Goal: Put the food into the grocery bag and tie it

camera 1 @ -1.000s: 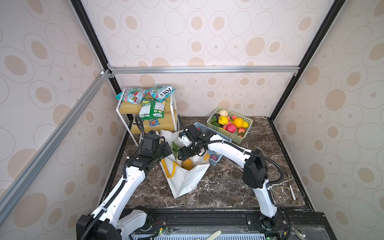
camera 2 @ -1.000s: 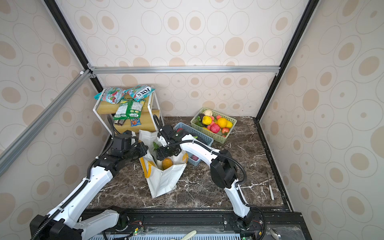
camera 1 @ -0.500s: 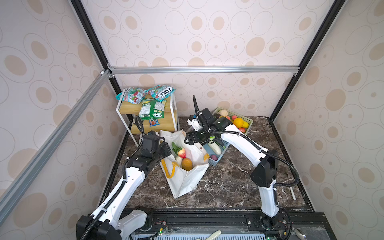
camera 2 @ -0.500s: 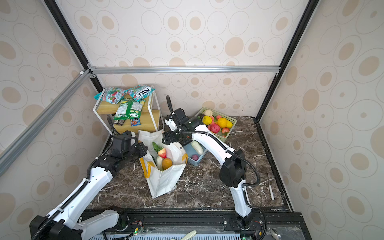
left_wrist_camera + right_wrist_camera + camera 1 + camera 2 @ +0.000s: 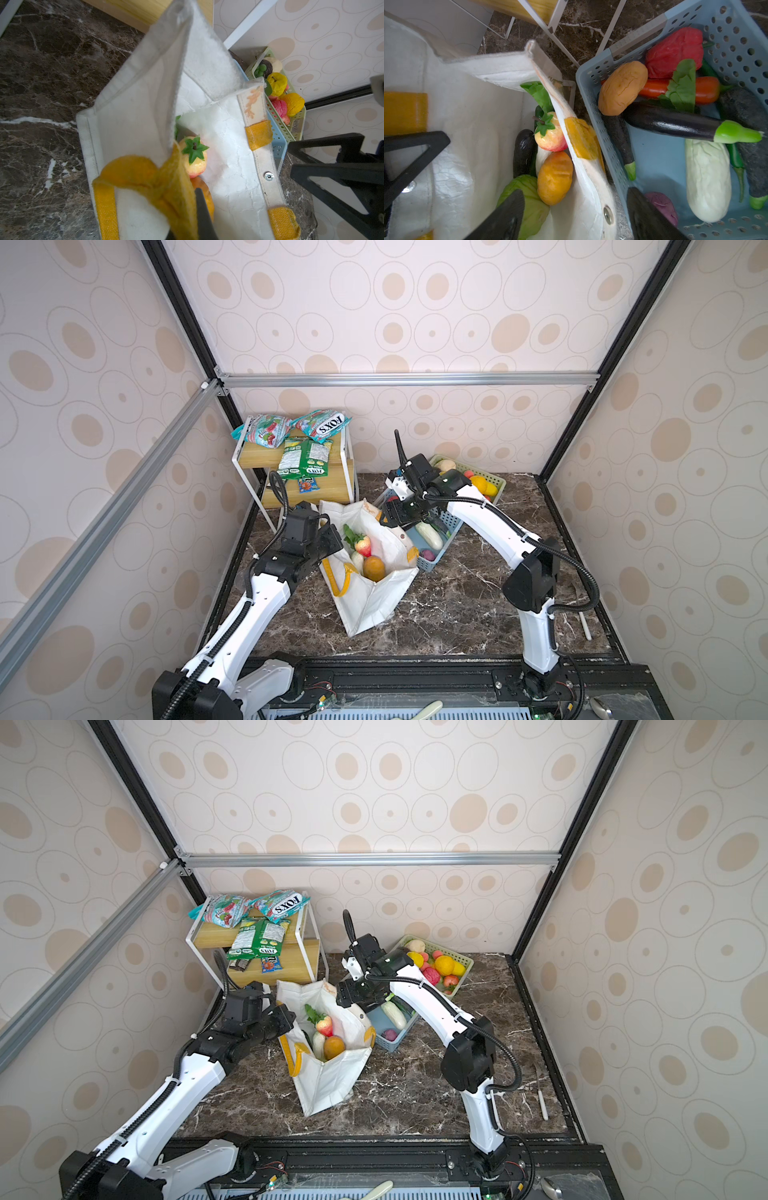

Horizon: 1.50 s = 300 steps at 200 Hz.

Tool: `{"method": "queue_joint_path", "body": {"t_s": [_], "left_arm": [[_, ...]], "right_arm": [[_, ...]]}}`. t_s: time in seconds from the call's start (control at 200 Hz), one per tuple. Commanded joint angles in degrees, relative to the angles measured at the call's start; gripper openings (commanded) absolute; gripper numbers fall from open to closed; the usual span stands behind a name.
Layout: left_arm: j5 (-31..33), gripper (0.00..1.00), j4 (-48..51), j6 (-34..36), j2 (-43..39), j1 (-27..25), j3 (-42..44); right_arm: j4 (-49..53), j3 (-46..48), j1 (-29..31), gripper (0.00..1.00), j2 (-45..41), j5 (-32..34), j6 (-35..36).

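I see my left end effector pinching the grocery bag by its handle, tips hidden; right end effector spread over its rim.

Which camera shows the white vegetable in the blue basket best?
The right wrist view: the white vegetable shows large and nearly whole in the blue basket. In both top views it is small; the left wrist view shows only the basket's wall.

grocery bag walls hide much of the food — yellow handle covers half the left gripper.
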State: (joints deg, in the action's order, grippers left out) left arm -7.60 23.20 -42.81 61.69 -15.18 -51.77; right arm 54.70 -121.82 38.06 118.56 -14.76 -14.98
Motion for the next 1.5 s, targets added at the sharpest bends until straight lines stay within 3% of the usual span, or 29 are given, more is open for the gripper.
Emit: {"method": "queue_joint_path", "body": {"t_s": [0.0, 0.43, 0.515, 0.705, 0.99, 1.15, 1.496], "left_arm": [[0.6, 0.00, -1.9, 0.9, 0.3, 0.0, -0.6], [0.4, 0.00, -1.6, 1.7, 1.3, 0.4, -1.8], [0.4, 0.00, -1.6, 1.6, 1.3, 0.5, -1.8], [0.4, 0.00, -1.5, 1.8, 1.4, 0.8, -1.6], [1.9, 0.00, -1.3, 1.5, 0.3, 1.7, -0.6], [2.4, 0.00, -0.7, 1.4, -0.7, 2.2, -0.4], [3.4, 0.00, 0.7, 1.3, -3.0, 4.6, 2.2]], "right_arm": [[1.5, 0.7, -0.5, 0.78, -1.3, 2.8, 1.4], [-1.7, 7.9, -0.7, 0.49, 0.3, 5.0, 4.7], [-2.4, 8.6, -0.6, 0.35, 0.5, 4.5, 4.8], [-2.6, 8.9, -0.7, 0.21, 0.5, 1.5, 4.2], [-5.8, 11.7, 0.2, 0.16, -2.7, -7.4, 2.8], [-6.5, 11.4, 1.2, 0.03, -3.4, -11.5, 2.4], [-7.4, 9.9, 4.3, 0.06, -3.0, -16.5, -0.2]]}}
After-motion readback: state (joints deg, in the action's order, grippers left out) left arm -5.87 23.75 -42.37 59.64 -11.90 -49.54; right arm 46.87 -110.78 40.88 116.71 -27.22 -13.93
